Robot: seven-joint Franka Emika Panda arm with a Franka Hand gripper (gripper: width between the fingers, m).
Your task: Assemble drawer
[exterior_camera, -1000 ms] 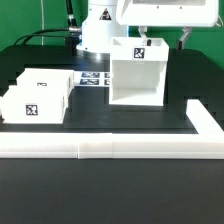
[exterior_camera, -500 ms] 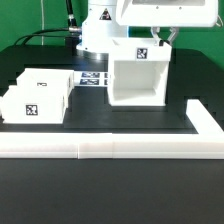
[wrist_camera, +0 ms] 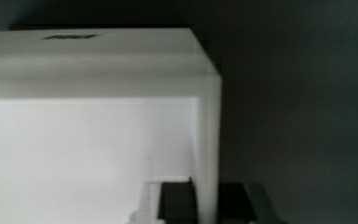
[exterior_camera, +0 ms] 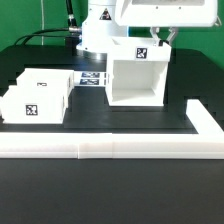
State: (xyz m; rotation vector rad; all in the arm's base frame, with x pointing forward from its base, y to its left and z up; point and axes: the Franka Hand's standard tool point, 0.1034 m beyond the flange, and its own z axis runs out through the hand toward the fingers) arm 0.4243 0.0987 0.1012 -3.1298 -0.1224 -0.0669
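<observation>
The drawer's large white shell point(exterior_camera: 135, 80) stands on the black table with its open side facing the front, leaning slightly. My gripper point(exterior_camera: 160, 38) is at the shell's top back right corner. In the wrist view the shell point(wrist_camera: 96, 120) fills the left part of the frame, and its thin side wall runs between my two dark fingers point(wrist_camera: 172, 205). The gripper point(wrist_camera: 206, 205) is shut on that wall. Two white trays with tags point(exterior_camera: 50, 85) point(exterior_camera: 30, 105) sit close together at the exterior view's left, apart from the shell.
The marker board point(exterior_camera: 92, 79) lies flat between the trays and the shell, in front of the robot base point(exterior_camera: 95, 40). A long low white rail point(exterior_camera: 110, 148) runs along the front and turns back at the exterior view's right.
From one second ago to half a second ago, my gripper closed on the shell's side wall and the shell shifted and tilted with it. Nothing has visibly moved since.
</observation>
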